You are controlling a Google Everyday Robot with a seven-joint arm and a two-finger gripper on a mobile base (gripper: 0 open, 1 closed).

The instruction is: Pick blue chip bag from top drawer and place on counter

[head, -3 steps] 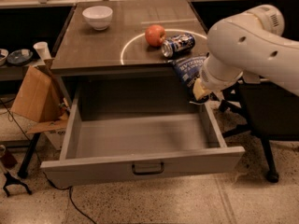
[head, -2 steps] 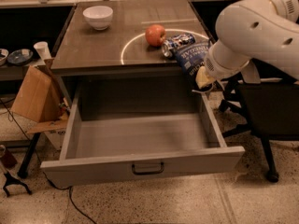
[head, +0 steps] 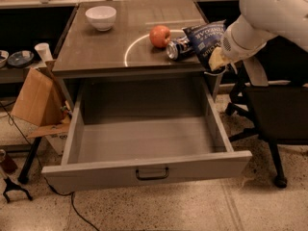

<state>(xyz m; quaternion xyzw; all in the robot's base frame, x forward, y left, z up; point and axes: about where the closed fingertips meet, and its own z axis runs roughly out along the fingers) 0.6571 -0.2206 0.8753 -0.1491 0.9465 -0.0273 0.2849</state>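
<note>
Claw [head: 215, 60]: at the right front corner of the worktop [head: 96, 52], at the end of the white arm [head: 269, 13]. Most of it is covered by the arm's shell and the bag, and only a pale yellowish pad shows.
Claw state: clenched on the lower end of the blue chip bag [head: 206, 38], which sticks up from it clear of the drawer.
Arm: cut off by the top and right edges, so its base is out of sight.
Bag, hidden part: the bottom corner disappears behind the claw. Whether any of the bag touches the worktop cannot be told.
Bag, look: dark navy, crinkled and tilted, with the top edge leaning left. It has white lettering too small to read.
Bag, place: over the worktop's right front corner, just beside the drink can [head: 177, 47] and overlapping the can's right end in this view.
Can: lying on its side, just right of the apple [head: 160, 36], on the white circle line [head: 129, 52].
Bowl [head: 101, 17]: white, at the worktop's back left, well apart from the bag.
Top drawer [head: 101, 173]: pulled fully out below the worktop, with a dark handle [head: 152, 173] at the centre of its front.
Chair [head: 279, 109]: dark, on the right, partly behind the arm.
Cardboard box [head: 36, 97]: on the left, beside the drawer.
</note>
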